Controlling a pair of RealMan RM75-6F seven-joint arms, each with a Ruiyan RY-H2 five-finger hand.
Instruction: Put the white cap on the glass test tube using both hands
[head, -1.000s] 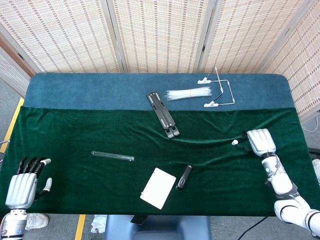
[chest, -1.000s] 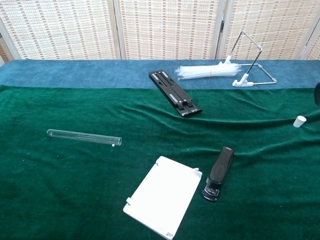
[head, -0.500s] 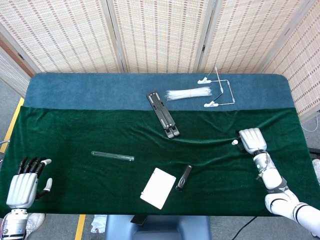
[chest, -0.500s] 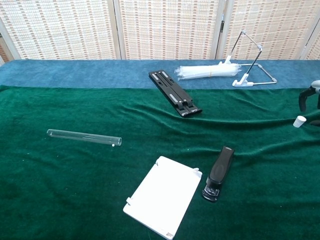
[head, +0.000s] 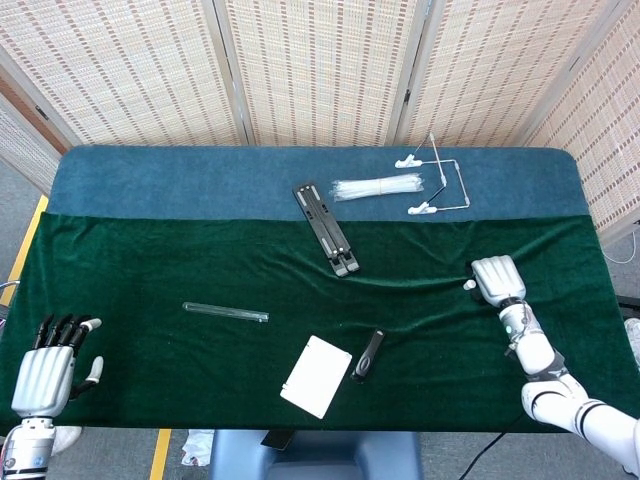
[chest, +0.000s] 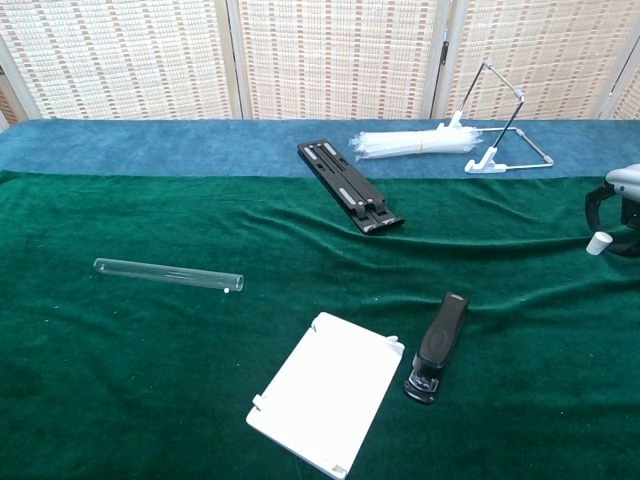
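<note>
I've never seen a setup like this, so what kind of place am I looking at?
Probably a robot test or demonstration bench, not a real chemistry lab. A cloth-draped table stands before woven folding screens, and unrelated items are laid out as props: a glass test tube, a black stapler, a bundle of clear tubes.

I see the table (chest: 120, 400) carrying a tube (chest: 168, 273), cap (chest: 599, 243), stapler (chest: 436, 346), white lid (chest: 325, 394), black stand (chest: 350, 186) and straws (chest: 412, 143).
</note>
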